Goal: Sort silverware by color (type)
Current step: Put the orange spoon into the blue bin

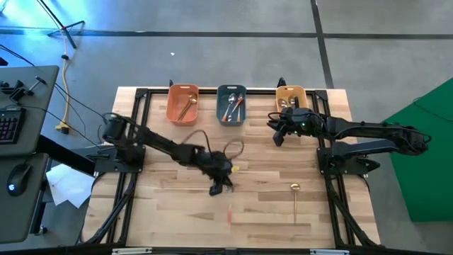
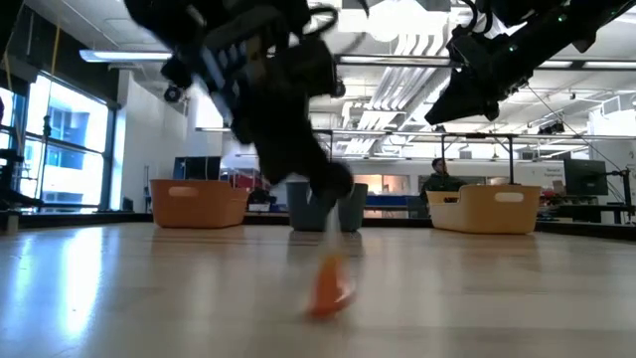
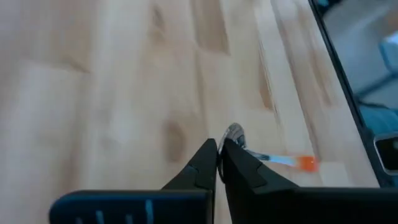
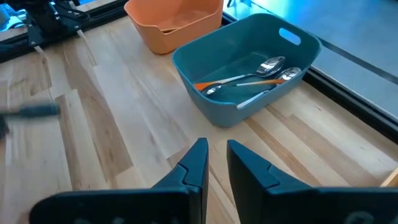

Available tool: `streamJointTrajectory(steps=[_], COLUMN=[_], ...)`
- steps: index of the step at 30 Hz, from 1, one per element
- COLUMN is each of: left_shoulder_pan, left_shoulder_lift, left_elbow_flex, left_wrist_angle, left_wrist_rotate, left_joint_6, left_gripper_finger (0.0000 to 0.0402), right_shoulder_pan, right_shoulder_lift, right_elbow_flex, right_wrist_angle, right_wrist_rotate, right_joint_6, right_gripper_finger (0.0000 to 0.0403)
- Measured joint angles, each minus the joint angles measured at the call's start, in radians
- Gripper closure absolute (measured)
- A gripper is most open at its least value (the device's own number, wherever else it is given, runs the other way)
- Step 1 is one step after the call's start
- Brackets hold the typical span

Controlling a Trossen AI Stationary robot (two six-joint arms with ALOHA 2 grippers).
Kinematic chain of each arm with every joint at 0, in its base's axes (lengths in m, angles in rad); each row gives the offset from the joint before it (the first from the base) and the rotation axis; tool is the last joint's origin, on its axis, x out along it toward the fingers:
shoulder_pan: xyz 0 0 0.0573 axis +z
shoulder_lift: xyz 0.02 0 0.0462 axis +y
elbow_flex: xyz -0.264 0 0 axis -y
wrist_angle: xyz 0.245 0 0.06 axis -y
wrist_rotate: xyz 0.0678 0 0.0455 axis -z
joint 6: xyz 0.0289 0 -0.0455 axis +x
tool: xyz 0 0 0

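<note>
High view: left gripper (image 1: 218, 187) at table (image 1: 163, 205) centre, fingers nearly closed, orange-handled spoon (image 3: 273, 158) held between them, above the wood. Right gripper (image 1: 277, 134) in front of the yellow tray, slightly parted, empty. Gold spoon (image 1: 295, 200) lies well right of left gripper.

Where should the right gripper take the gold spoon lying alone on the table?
Likely mid-handle, from straight above, with the right gripper turned so its fingers close across the handle. The gold spoon lies flat, bowl toward the trays, its thin handle running toward the near edge with nothing beside it.
</note>
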Motion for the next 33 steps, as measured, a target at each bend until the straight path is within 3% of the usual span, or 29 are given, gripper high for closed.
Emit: streamJointTrajectory(steps=[8,13,19,24,33], left_shoulder_pan=[0.238,0.408,0.575,0.687,0.821], left_shoulder_lift=[-0.266,-0.294,-0.226,-0.138,0.037], left_elbow_flex=[0.027,0.168,0.326,0.418,0.506], left_wrist_angle=[-0.218,-0.416,-0.469,-0.477,-0.495], left_wrist_rotate=[-0.047,-0.050,-0.027,0.075,0.079], left_joint_6=[0.060,0.125,0.143,0.142,0.175], left_gripper_finger=[0.0400,0.0401,0.0401,0.0401,0.0402], right_shoulder_pan=[0.000,0.000,0.000,0.000,0.000], right_shoulder_lift=[0.000,0.000,0.000,0.001,0.001], right_elbow_flex=[0.000,0.000,0.000,0.000,0.000], right_wrist_angle=[0.031,0.042,0.044,0.044,0.039], right_wrist_rotate=[0.022,0.022,0.022,0.022,0.021], right_joint_6=[-0.009,-0.015,-0.020,-0.031,-0.046], right_gripper_finger=[0.0359,0.0359,0.0359,0.0359,0.0359])
